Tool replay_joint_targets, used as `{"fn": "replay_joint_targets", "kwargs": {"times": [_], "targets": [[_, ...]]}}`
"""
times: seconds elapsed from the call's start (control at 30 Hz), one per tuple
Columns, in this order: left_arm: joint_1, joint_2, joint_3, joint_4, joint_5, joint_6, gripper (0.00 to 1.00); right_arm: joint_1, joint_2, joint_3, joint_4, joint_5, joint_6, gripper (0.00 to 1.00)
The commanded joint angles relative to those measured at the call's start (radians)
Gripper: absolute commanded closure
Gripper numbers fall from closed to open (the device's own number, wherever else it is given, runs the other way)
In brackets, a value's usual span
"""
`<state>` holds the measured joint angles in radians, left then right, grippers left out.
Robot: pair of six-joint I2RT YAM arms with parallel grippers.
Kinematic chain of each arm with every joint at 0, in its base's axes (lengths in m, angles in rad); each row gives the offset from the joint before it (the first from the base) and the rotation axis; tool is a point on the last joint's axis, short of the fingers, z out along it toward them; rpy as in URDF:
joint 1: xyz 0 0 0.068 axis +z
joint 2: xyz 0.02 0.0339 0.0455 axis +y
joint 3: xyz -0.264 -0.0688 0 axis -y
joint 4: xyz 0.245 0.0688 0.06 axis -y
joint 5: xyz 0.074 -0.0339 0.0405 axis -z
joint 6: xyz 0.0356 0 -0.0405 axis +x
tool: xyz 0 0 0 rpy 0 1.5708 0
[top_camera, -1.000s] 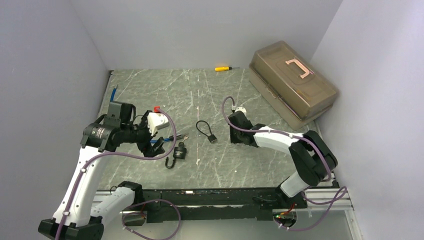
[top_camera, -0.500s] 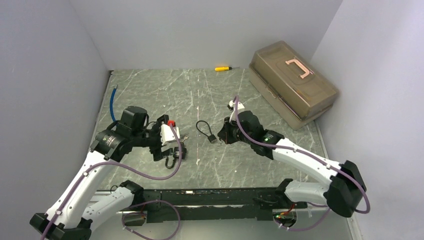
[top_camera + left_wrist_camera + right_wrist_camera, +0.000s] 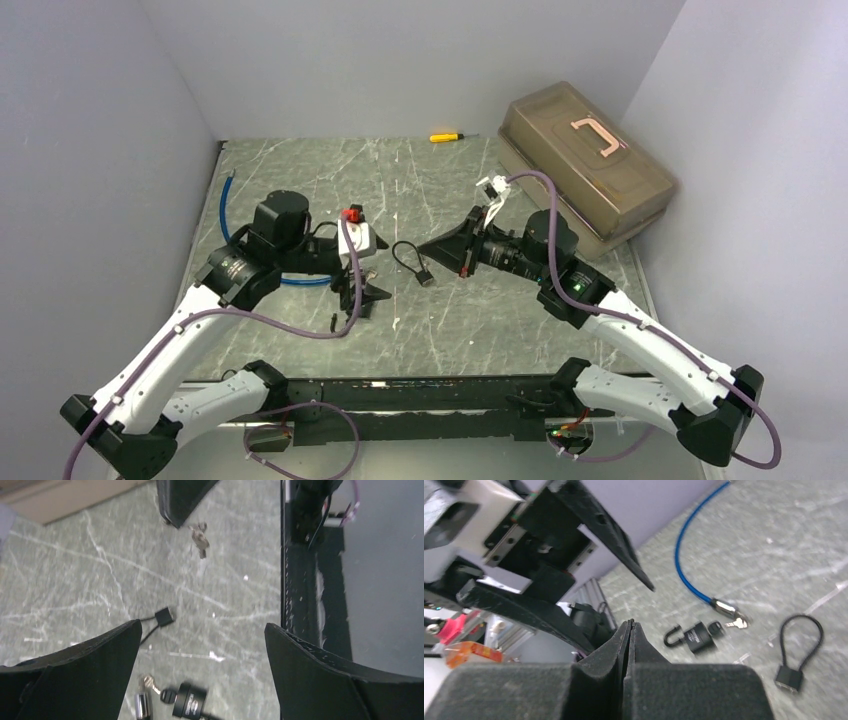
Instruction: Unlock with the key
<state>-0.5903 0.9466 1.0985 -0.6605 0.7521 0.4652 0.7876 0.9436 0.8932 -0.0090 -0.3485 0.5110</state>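
Observation:
A black padlock (image 3: 189,706) lies on the marble table with a black-headed key (image 3: 167,696) in its keyhole and a silver key (image 3: 150,684) on the same ring. It also shows in the right wrist view (image 3: 696,636), its shackle pointing left. My left gripper (image 3: 360,295) hovers high above the padlock, wide open and empty (image 3: 201,627), and hides most of it from the top camera. My right gripper (image 3: 428,244) is shut and empty (image 3: 630,626), raised above the table right of the padlock and pointing left.
A small black cable lock (image 3: 424,276) lies between the grippers. A blue cable (image 3: 228,200) runs along the left side, its metal end (image 3: 724,609) by the keys. A brown toolbox (image 3: 585,170) stands back right and a yellow screwdriver (image 3: 445,137) at the back wall.
My left gripper has swung right and come over the padlock. My right arm has lifted off the table and turned its shut gripper leftward.

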Motion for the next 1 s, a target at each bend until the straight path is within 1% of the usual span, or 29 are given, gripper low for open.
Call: {"fn": "replay_joint_targets", "kwargs": {"times": [0.0, 0.1, 0.27, 0.33, 0.43, 0.57, 0.67, 0.73, 0.83, 0.9, 0.97], "targets": [[-0.011, 0.029, 0.087, 0.146, 0.109, -0.179, 0.01, 0.009, -0.009, 0.079, 0.105, -0.137, 0.023, 1.00], [-0.012, 0.029, 0.097, 0.204, 0.131, -0.272, 0.00, 0.024, 0.001, 0.105, 0.107, -0.158, 0.015, 1.00], [-0.013, 0.027, 0.096, 0.303, 0.201, -0.453, 0.01, 0.078, 0.019, 0.138, 0.101, -0.123, -0.016, 1.00], [-0.012, 0.021, 0.081, 0.339, 0.217, -0.531, 0.01, 0.102, 0.025, 0.153, 0.100, -0.085, -0.030, 1.00], [-0.014, 0.011, 0.069, 0.373, 0.218, -0.577, 0.01, 0.151, 0.037, 0.177, 0.078, 0.020, -0.074, 1.00], [-0.016, 0.004, 0.066, 0.386, 0.211, -0.593, 0.14, 0.225, 0.059, 0.195, 0.073, 0.178, -0.125, 1.00], [-0.018, -0.008, 0.051, 0.365, 0.207, -0.560, 0.25, 0.305, 0.074, 0.210, 0.079, 0.324, -0.186, 1.00], [-0.019, -0.018, 0.039, 0.346, 0.197, -0.533, 0.30, 0.342, 0.083, 0.218, 0.084, 0.401, -0.215, 1.00], [-0.019, -0.033, 0.025, 0.312, 0.181, -0.491, 0.33, 0.385, 0.086, 0.224, 0.096, 0.490, -0.255, 1.00], [-0.017, -0.046, 0.014, 0.294, 0.157, -0.478, 0.32, 0.414, 0.087, 0.230, 0.096, 0.538, -0.281, 1.00], [-0.017, -0.058, 0.007, 0.280, 0.132, -0.433, 0.30, 0.441, 0.089, 0.239, 0.090, 0.583, -0.305, 1.00]]}}
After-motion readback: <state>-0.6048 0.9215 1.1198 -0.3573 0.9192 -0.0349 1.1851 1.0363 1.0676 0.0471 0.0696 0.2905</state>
